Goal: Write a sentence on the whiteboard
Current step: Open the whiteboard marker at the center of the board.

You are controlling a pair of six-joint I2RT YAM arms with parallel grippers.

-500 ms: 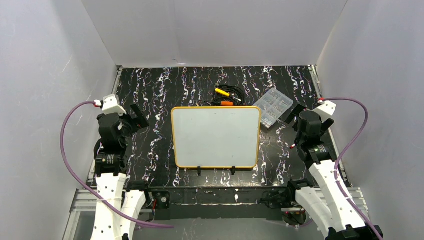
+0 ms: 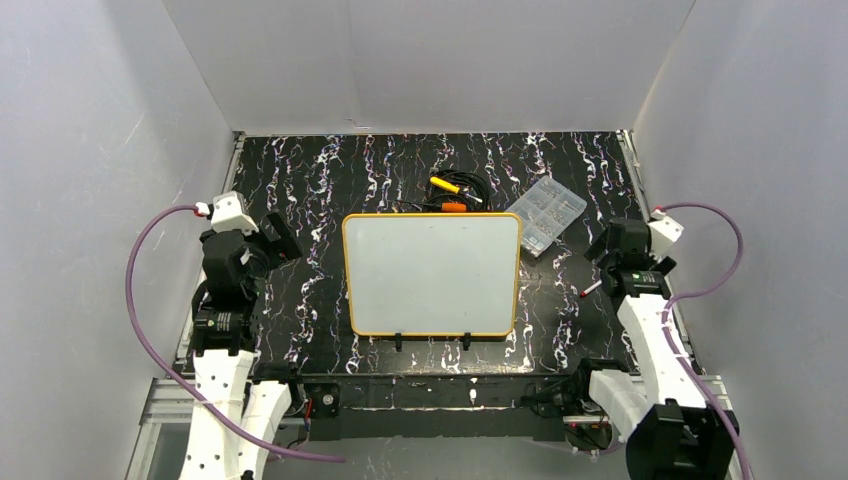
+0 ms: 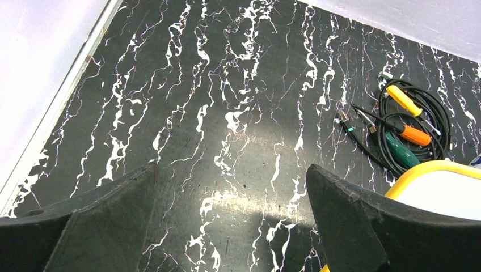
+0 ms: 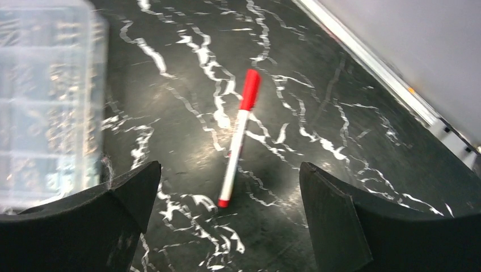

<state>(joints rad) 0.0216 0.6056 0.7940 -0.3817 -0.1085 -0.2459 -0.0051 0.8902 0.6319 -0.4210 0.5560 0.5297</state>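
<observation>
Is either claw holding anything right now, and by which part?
Nothing is held. The left claw and right claw are open and empty; the red marker lies untouched on the table.

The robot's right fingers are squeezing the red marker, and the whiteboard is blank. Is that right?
Not quite. The red marker is not being squeezed. The right wrist view shows it lying loose on the table, seen between the wide-open right fingers, which do not touch it. The whiteboard is blank, as you said.

Whiteboard: glossy white, yellow-orange rim, rounded corners, flat on table centre; black clips at near edge.
</observation>
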